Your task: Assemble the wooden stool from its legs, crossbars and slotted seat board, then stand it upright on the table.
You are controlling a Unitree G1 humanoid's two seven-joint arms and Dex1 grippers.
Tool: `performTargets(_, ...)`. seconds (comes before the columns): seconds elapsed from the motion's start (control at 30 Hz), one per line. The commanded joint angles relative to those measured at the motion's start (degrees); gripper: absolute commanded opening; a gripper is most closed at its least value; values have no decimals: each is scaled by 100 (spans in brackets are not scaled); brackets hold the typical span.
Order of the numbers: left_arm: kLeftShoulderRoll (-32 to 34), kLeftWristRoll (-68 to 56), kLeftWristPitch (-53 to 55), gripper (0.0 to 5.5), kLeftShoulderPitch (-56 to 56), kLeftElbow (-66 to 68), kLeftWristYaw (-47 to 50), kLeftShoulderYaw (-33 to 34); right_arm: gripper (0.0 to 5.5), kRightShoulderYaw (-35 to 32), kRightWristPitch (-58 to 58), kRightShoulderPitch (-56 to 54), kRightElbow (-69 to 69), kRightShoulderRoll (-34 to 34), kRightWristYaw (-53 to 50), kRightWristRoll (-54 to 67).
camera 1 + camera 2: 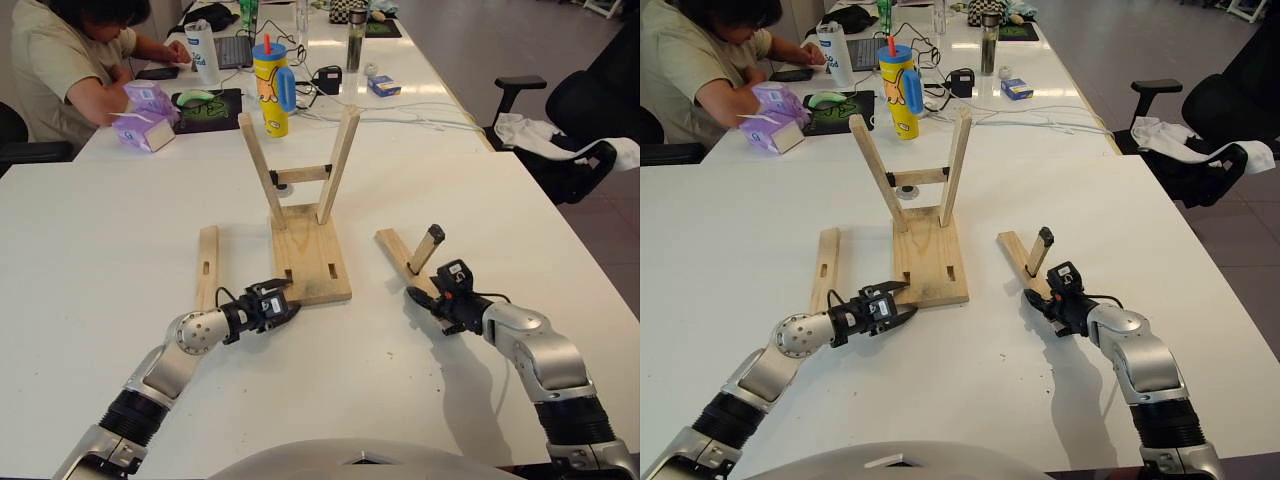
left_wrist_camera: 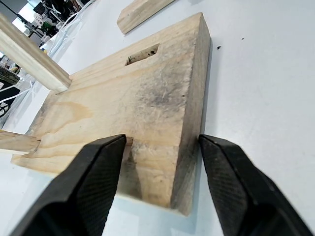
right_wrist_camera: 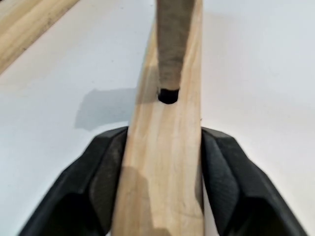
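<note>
On the white table (image 1: 100,260), lying flat at the middle: pale slotted wooden seat board (image 1: 318,262). Standing up from its far end: two light wooden legs (image 1: 262,170), joined by a short wooden crossbar (image 1: 305,174). Flat just left of the board: loose slotted wooden leg (image 1: 207,262). To the right, apart from the board: another flat wooden leg (image 1: 398,255), pinched at its near end by the black right gripper (image 1: 420,297), with a stubby dark-tipped crossbar (image 1: 428,246) rising from its slot. At the board's near left corner: black left gripper (image 1: 285,308), half open, fingers (image 2: 98,172) flanking that corner.
</note>
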Motion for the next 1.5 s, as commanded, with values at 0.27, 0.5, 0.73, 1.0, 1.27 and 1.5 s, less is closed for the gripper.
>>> performTargets(0.27,-828,-4761,2508,276,-265,-1283,-648,1773,207,-1246,-109,-428,-837,1238,198,2126)
performTargets(0.5,-887,-7474,4742,388,-908,-1176,-653,2526,207,-1502,1822,-1028,-1070,1151,626,5516)
performTargets(0.73,-923,-8639,6004,460,-1259,-1049,-459,2641,207,-1184,2504,-1257,-909,738,949,6234)
performTargets(1.0,-946,-8900,6373,460,-1419,-1244,-306,2702,207,-787,2465,-1224,-966,229,1706,5708)
performTargets(1.27,-832,-8857,6510,351,-1328,-1299,-432,2743,207,-707,2486,-1250,-821,-56,2160,5540)
performTargets(1.5,-632,-8721,6582,241,-1079,-1441,-557,2808,207,-533,2470,-1261,-785,-243,2548,5271)
